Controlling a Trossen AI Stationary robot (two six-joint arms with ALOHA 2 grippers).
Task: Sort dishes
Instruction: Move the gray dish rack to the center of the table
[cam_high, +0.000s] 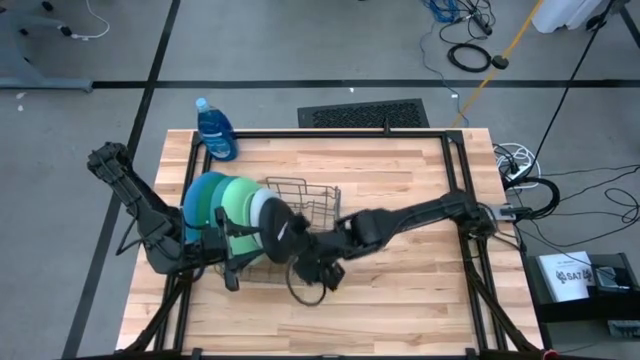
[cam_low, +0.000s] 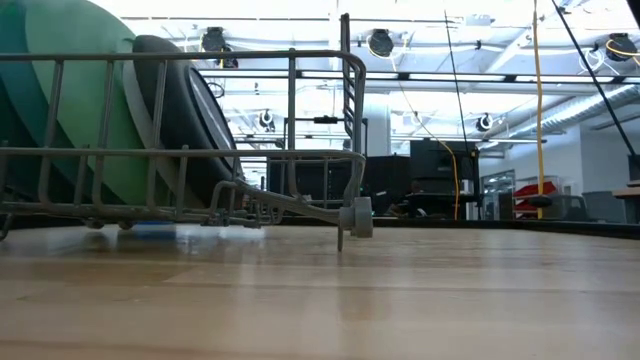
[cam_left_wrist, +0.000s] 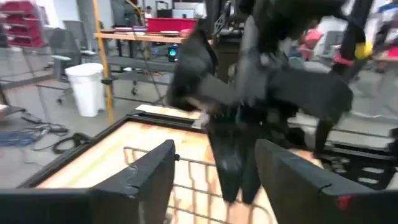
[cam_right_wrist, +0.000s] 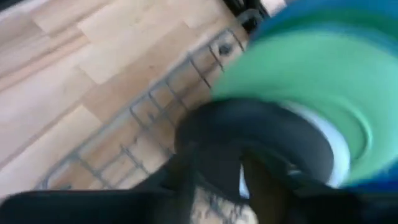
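Several plates stand on edge in the grey wire rack (cam_high: 305, 205): large blue (cam_high: 200, 200), green (cam_high: 236, 198), pale white (cam_high: 262, 208), and the small black plate (cam_high: 285, 232) at the right end. The black plate (cam_low: 175, 120) leans on the pale white one. My right gripper (cam_high: 305, 262) is right beside the black plate (cam_right_wrist: 261, 130), at the rack's near side. The view is blurred, so I cannot tell whether it touches the plate. My left gripper (cam_left_wrist: 217, 186) is open and empty at the rack's near left corner (cam_high: 232, 272), facing the right gripper (cam_left_wrist: 242, 124).
A blue soap bottle (cam_high: 215, 130) stands at the table's far left corner. The rack's right half holds no plates. Bare wood (cam_high: 400, 290) lies right of and in front of the rack. A dark frame (cam_high: 455, 140) runs round the table top.
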